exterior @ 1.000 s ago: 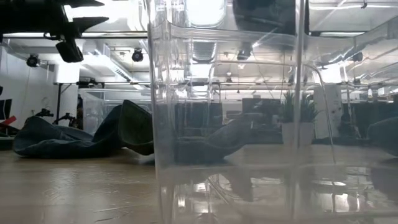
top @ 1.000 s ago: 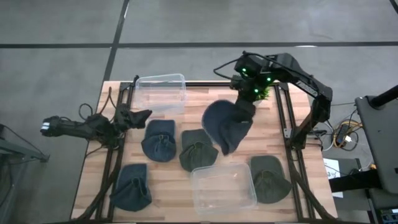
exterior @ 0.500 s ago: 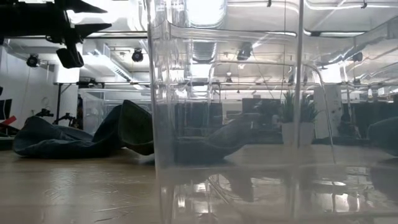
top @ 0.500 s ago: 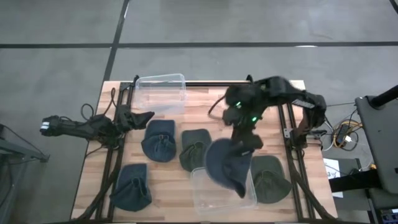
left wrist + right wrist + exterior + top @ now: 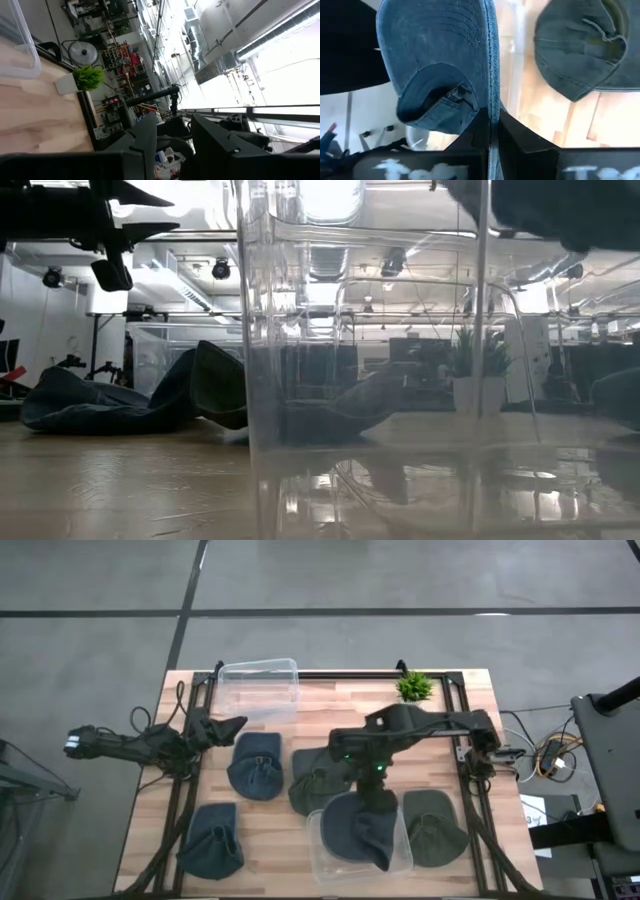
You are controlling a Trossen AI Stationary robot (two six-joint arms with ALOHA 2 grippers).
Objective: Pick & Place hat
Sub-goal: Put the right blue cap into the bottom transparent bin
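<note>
We see the right tool (image 5: pixel 372 802) stretched over the middle of the table (image 5: pixel 450 720), and its two fingers are closed on the brim of a blue hat (image 5: pixel 360 830). In the right wrist view the thin edge of the blue hat (image 5: pixel 440 65) is pinched between the dark fingers (image 5: pixel 517 135), and the crown hangs just in front of them. Directly under the tool stands a clear bin (image 5: pixel 320 855), and the hat hangs over its opening; we cannot tell if the cloth already touches the bin floor. In the low view the hat shows only as a dark shape (image 5: pixel 560 210) above the clear bin (image 5: pixel 360 380).

Just beside the tool, on the side toward the right arm's base, a green hat (image 5: pixel 436 828) lies flat on the table. On its other side lie an olive hat (image 5: pixel 312 780) and then a dark blue hat (image 5: pixel 254 767), and another blue hat (image 5: pixel 212 840) is farther off. A second clear bin (image 5: pixel 259 690) and a small plant (image 5: pixel 414 688) stand well apart from the tool.

The left tool (image 5: pixel 228 727) waits at the left edge of the table, near the second bin, with its fingers apart and holding nothing.
</note>
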